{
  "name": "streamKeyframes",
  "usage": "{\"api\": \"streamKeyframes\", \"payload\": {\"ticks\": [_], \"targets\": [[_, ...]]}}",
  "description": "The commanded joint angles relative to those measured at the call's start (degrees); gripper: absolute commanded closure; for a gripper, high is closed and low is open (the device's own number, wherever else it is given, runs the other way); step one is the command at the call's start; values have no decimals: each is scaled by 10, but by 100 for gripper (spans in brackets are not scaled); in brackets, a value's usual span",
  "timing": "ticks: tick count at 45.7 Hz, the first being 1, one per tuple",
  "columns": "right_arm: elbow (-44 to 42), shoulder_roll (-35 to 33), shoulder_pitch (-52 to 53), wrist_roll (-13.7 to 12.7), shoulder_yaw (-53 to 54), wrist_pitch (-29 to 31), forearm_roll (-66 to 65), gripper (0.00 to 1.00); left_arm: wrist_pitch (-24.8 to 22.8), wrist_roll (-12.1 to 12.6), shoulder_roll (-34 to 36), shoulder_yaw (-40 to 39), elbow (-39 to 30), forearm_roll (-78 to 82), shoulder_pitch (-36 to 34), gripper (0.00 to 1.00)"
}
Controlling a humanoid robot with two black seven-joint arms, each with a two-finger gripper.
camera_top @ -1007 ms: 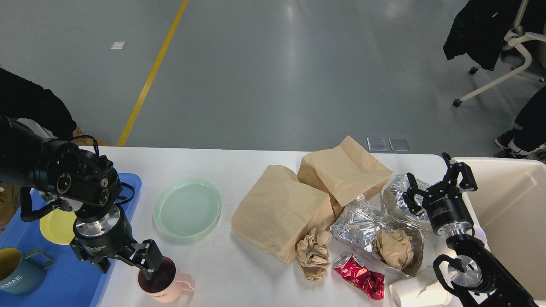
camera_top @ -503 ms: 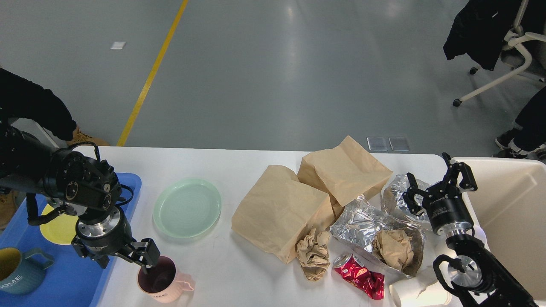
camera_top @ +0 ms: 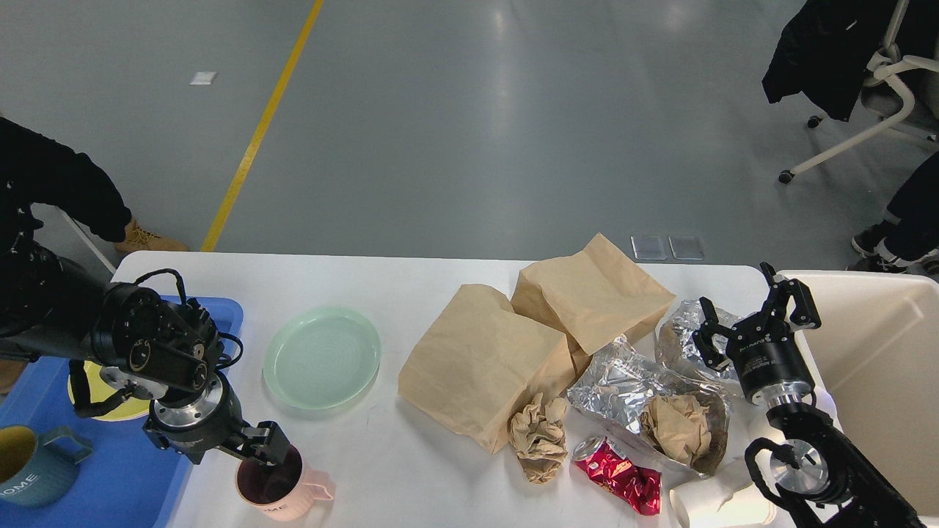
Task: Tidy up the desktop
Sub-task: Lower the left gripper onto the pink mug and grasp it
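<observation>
The white desktop [camera_top: 411,469] carries a mint green plate [camera_top: 321,357], two brown paper bags [camera_top: 480,367] [camera_top: 590,293], crumpled foil [camera_top: 623,381], crumpled brown paper [camera_top: 539,436], a crushed red can [camera_top: 620,477], a white paper cup [camera_top: 722,502] and a pink mug [camera_top: 290,488]. My left gripper [camera_top: 264,447] points down at the mug's left rim, with one finger inside the mug; its grip is hidden. My right gripper [camera_top: 755,308] is open and empty, just right of a foil lump [camera_top: 682,326].
A blue tray [camera_top: 117,484] at the left edge holds a yellow plate [camera_top: 110,400] and a blue mug [camera_top: 33,466]. A cream bin [camera_top: 873,367] stands at the right end. A person in black stands at far left; an office chair is at back right.
My left arm has swung right and lower, and its gripper sits a little further right over the pink mug. The mug has stayed in place. The right arm has not moved.
</observation>
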Motion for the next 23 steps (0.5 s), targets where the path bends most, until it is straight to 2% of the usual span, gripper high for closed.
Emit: {"api": "streamKeyframes", "payload": {"ticks": [1,13,23], "targets": [[0,0,0,0,0,0,0,0,10,5,-15,-1,3,0,20,4],[0,0,0,0,0,0,0,0,61,11,-39,-7,16,0,51,4],[0,0,0,0,0,0,0,0,64,11,-40,-9,40,0,68,4]]}}
